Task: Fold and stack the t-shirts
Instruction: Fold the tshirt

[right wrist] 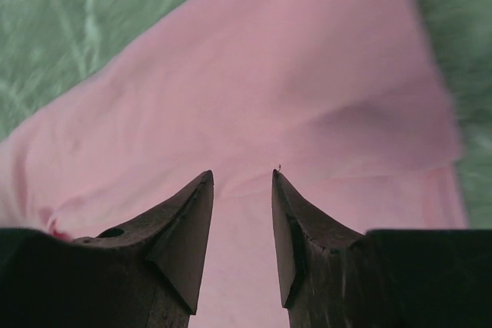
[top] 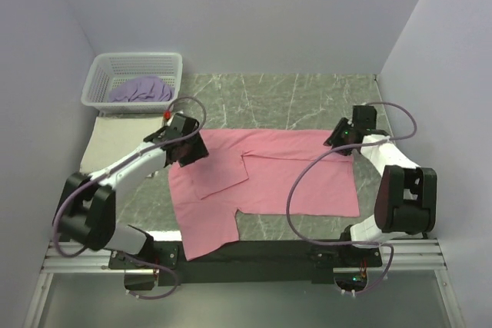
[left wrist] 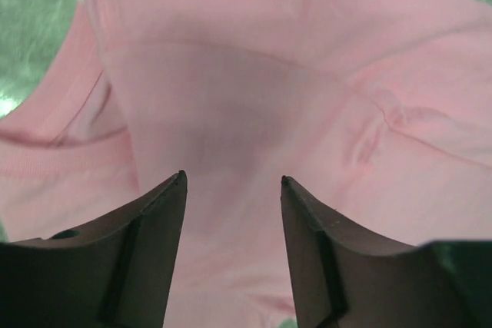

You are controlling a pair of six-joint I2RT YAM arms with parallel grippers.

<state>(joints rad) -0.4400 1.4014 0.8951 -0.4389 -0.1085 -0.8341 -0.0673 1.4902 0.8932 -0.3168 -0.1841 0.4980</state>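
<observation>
The pink t-shirt (top: 292,178) lies spread flat on the marbled table, with one flap folded over its left part and a sleeve hanging toward the near edge. My left gripper (top: 190,148) hovers over the shirt's far left corner. In the left wrist view it (left wrist: 233,180) stands open above pink cloth (left wrist: 254,74), with nothing between the fingers. My right gripper (top: 339,140) is over the shirt's far right edge. It (right wrist: 242,173) is also open and empty above the pink fabric (right wrist: 269,74). A cream t-shirt (top: 115,140) lies folded at the left. A lavender t-shirt (top: 142,90) sits crumpled in the basket.
The white lattice basket (top: 104,74) stands at the back left corner. Light walls close in the table on the left, back and right. Bare marbled tabletop (top: 300,101) shows behind the pink shirt.
</observation>
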